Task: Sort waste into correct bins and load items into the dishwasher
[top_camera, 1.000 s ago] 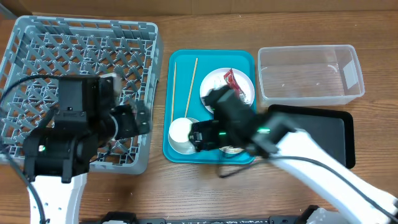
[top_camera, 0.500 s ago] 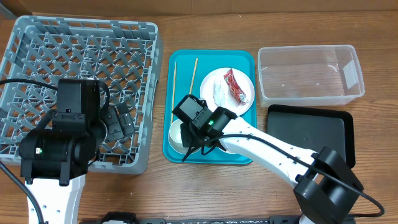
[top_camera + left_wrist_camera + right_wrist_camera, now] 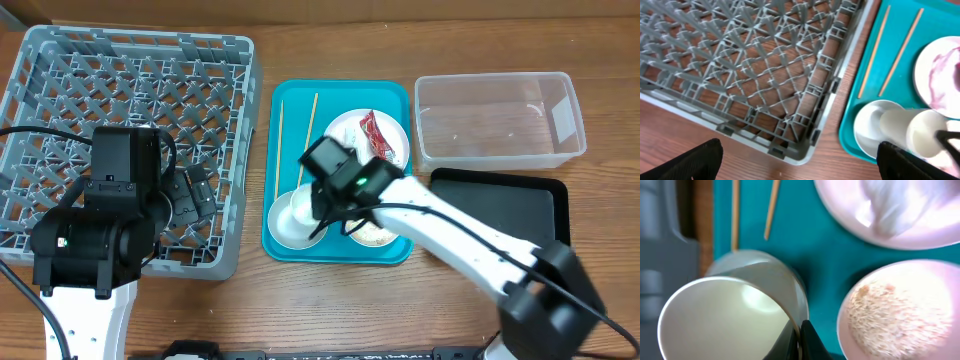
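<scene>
The right end effector point(image 3: 800, 341) is pinched narrow on the rim of the cup point(image 3: 730, 315), one finger inside the wall and one outside. The cup hangs over the near-left corner of the tray point(image 3: 340, 92), right above an empty bowl point(image 3: 867, 127) that sits in that corner. The cup is tipped over rather than upright. Its long axis runs roughly across the tray, base toward the tray's left edge and open mouth back toward the gripping fingers. The overhead view is smeared here, so the exact tilt is uncertain.

The coming move likely turns on where the rack point(image 3: 130, 90) lies from the held cup. It stands on the worktop just off the tray's left edge, so the cup would have to travel base-first over that edge. The right arm already reaches across the tray from its far-right side and would need to stretch further.

The left end effector point(image 3: 797, 147) is spread wide and holds nothing. It hovers at the rack corner nearest the tray's near-left corner, so it is the nearer of the two to the rack. The cup lies to its right, well apart.

Elsewhere on the tray, a rice bowl point(image 3: 900, 310) sits just right of the cup. The chopsticks point(image 3: 280, 140) lie lengthwise along the tray's left side.
</scene>
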Controlling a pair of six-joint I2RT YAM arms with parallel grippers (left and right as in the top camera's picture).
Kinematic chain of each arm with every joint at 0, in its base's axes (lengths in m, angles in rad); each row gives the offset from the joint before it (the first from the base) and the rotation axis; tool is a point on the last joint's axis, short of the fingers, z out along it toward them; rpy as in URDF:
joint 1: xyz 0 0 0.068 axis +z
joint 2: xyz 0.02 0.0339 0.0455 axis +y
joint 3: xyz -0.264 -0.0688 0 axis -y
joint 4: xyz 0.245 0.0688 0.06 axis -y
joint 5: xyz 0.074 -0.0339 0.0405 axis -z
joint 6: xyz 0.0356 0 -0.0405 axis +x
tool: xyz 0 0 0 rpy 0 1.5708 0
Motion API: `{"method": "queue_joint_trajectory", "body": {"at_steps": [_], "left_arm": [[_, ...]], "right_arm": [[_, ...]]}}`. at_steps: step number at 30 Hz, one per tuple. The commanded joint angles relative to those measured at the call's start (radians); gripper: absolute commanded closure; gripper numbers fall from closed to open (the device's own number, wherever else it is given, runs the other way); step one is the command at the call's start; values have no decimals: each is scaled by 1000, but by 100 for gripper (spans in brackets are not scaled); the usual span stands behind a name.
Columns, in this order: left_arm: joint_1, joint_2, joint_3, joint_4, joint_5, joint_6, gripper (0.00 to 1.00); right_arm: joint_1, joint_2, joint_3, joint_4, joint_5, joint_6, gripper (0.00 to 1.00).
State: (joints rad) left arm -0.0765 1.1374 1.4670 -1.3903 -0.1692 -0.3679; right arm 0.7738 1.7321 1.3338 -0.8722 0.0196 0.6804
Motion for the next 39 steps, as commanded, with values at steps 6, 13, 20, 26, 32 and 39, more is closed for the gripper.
{"method": "queue_joint_trajectory", "body": {"at_steps": [6,13,20,26,32,39], "left_arm": [[7,10,23,134,665,264,0],[39,92,23,279,1347,313,0],[43,209,23,304,1751,335,0],[42,235,23,298,1751,333,0],[43,192,23,299,1751,292,21],[43,117,23,378,1751,214,11]], "right_arm": [[-220,-410,45,61,-417,-303,96],[-344,-532,45,108,-722,-423,96],[-344,-528,45,198,-935,-480,96],[-344,-528,45,305,-967,-464,96],[-344,-526,45,377,-964,-464,96],[-344,-526,45,414,-965,-463,96]]}}
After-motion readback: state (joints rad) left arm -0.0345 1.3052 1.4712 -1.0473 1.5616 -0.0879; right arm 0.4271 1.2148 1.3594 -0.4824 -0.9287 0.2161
